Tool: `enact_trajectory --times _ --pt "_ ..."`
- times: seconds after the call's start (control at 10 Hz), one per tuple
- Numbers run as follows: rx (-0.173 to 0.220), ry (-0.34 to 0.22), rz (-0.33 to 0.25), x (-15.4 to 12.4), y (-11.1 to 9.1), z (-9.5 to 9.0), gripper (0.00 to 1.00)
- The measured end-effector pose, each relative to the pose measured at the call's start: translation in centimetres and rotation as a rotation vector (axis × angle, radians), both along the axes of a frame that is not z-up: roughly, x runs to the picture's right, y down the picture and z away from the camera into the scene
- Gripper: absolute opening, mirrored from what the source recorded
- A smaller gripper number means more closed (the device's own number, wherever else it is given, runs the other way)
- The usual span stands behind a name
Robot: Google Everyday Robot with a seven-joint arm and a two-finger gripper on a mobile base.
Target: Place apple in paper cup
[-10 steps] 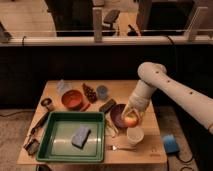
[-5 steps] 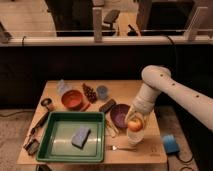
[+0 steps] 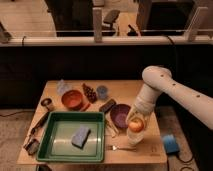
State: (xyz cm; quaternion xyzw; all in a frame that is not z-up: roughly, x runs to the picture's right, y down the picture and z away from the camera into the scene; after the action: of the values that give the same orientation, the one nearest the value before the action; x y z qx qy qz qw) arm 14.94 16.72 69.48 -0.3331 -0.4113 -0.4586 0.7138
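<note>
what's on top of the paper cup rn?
The apple is at the mouth of the paper cup, with the pincer directly above it. The cup's rim and inside are covered, so whether the apple rests there or hangs is unclear.

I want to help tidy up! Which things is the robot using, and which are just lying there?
Using: apple, paper cup, gripper just over the cup.
Lying about: purple bowl, red bowl, grapes, blue cup, tray, sponge, fork.
</note>
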Motion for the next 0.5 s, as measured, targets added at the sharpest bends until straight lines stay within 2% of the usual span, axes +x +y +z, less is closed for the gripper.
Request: enact_trajectory --times 0.5 --pt "0.001 0.003 -0.007 0.00 0.36 -0.18 0.59"
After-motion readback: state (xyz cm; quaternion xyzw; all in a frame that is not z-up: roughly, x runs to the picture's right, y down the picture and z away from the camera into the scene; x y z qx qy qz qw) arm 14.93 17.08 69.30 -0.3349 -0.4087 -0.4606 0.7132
